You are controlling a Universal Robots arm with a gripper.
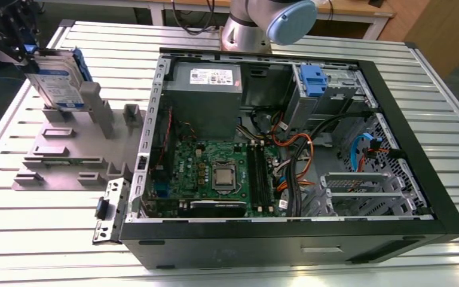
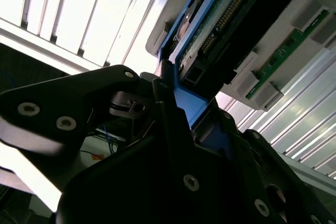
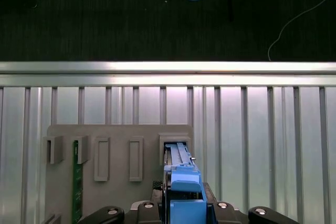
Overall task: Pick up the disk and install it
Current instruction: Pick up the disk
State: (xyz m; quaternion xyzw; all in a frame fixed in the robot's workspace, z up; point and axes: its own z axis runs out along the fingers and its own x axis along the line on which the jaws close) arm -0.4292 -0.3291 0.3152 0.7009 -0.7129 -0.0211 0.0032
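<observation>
Standing on end in a slot of the grey holder, the disk is at the exterior view's left. It is on the ribbed metal table, well apart from the open computer case. From where I stand it leans a little, label side facing out, with its lower end down among the holder's grey posts.

The gripper is on the disk's upper end, up in the far corner at the exterior view's left. The arm comes in from that corner.

In the first wrist view the disk runs edge-on straight out from the gripper. The blue rail lies between the two black finger bodies, and the disk's far end sits in the holder's slot.

In the second wrist view the black fingers press against the blue rail from both sides, so the gripper is clamped on the disk. The disk's circuit-board side and connector face this camera.

The disk is gripped at its top and seated in the holder, outside the case.
</observation>
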